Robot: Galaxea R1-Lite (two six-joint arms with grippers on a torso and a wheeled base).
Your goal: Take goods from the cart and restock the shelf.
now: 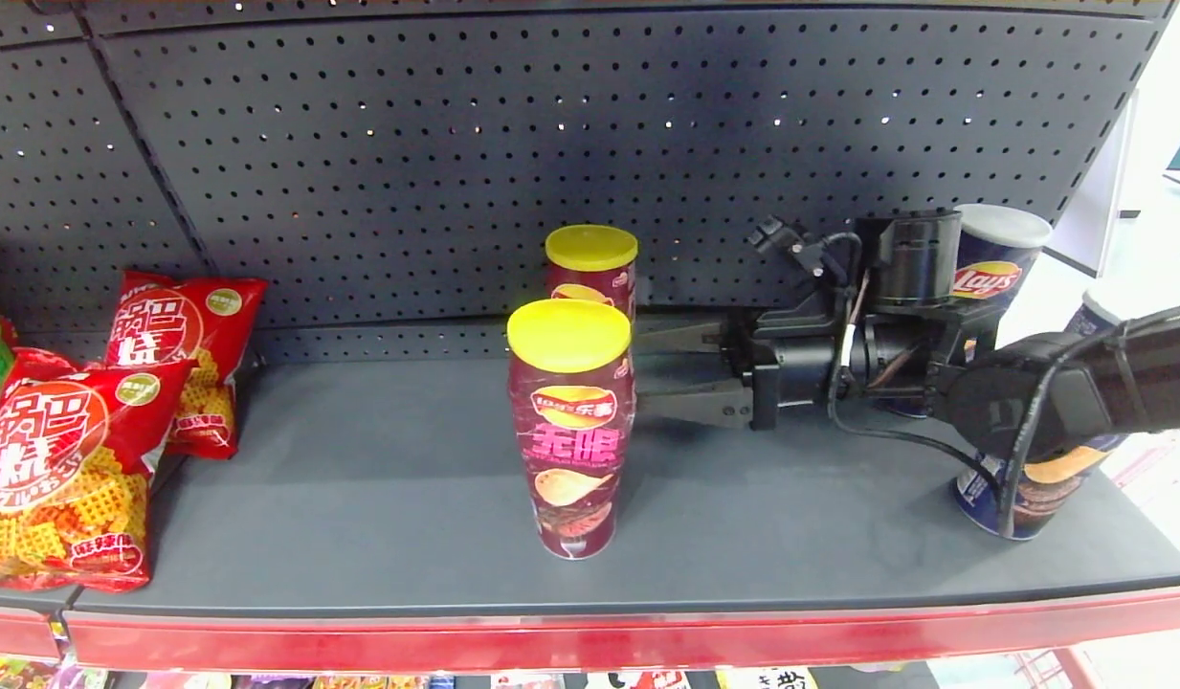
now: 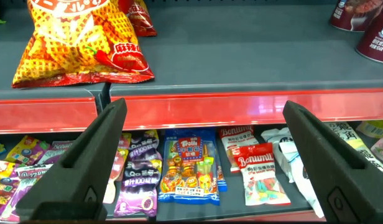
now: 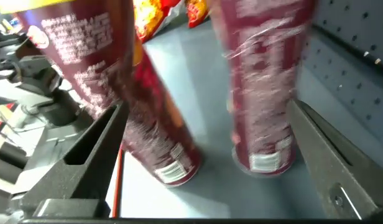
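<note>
Dark grey shelf [image 1: 379, 498], red front lip, pegboard [image 1: 551, 115] back. Centre: two upright maroon chip cans with yellow lids, front can [image 1: 570, 431] just ahead of rear can [image 1: 591, 273]. Left: red snack bags [image 1: 63, 478], one behind the other. Right: blue chip cans [image 1: 996, 263], upright.

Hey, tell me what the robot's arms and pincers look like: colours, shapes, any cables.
The right arm is black and bulky, with black cables looping along its wrist. The right pincer has two long, flat, dark grey fingers that taper to wedges. The left pincer has the same matte dark wedge shape. I can see no markings.
</note>
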